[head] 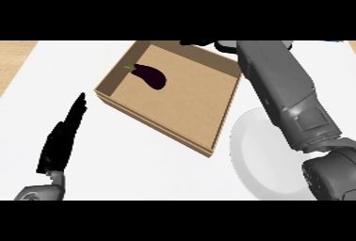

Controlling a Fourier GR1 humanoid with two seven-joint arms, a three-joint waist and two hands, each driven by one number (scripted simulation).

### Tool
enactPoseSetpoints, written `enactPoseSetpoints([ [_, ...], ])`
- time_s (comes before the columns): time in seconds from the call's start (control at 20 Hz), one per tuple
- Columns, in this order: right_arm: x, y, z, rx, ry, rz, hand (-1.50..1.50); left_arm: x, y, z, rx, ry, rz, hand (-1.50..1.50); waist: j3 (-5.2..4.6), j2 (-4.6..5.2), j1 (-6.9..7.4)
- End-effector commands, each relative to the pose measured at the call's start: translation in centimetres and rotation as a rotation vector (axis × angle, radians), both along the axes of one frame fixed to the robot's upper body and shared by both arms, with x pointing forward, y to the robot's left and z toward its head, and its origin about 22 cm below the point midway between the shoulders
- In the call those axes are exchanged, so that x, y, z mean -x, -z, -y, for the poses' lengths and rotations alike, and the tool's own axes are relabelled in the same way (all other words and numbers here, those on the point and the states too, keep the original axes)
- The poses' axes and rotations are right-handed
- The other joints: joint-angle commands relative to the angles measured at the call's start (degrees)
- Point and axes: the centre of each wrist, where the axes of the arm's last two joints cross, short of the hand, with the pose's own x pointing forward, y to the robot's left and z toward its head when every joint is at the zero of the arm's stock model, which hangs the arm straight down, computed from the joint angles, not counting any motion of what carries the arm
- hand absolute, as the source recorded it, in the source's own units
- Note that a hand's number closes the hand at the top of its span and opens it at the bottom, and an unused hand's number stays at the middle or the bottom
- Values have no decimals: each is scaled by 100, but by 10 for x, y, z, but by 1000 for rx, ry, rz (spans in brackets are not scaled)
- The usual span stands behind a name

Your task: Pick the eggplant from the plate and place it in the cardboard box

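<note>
Eggplant [150, 76]: lying on the floor of the cardboard box [182, 106], far-left corner.
Plate [252, 155]: white, bare, just right of the box.
Right hand [198, 43]: beyond the box's far rim, mostly out of view; fingers can't be made out.
Left hand [62, 136]: flat, fingers straight, holding nothing, resting left.
Advice: lift the right arm straight clear without nudging the box wall.

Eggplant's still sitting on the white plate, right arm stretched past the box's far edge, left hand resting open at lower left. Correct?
Not quite. The head view shows the eggplant lying inside the cardboard box, near its far-left corner; the white plate has nothing visible on it. The rest stands: right arm past the box's far edge, left hand open at lower left.
</note>
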Motion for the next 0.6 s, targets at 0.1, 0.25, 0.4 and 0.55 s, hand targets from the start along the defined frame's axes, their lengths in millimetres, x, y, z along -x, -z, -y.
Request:
enactPoseSetpoints([
  [0.1, -7, -27, 101, -75, 141, 0, -150, 0, 0, 8, -3, 3, 8, 0, 6, 38, 1],
  [0.25, -2, -21, 142, -123, 150, 12, -150, 0, -1, 13, -4, 13, 9, 0, 12, 80, 61],
  [0.4, 9, 3, 178, -96, 141, 2, -150, 0, -6, 9, 3, 3, 14, 0, 15, 67, 64],
  [0.55, 8, -26, 190, -54, 108, 27, -150, 3, 5, 4, 4, 24, 17, 0, 10, 118, 183],
])
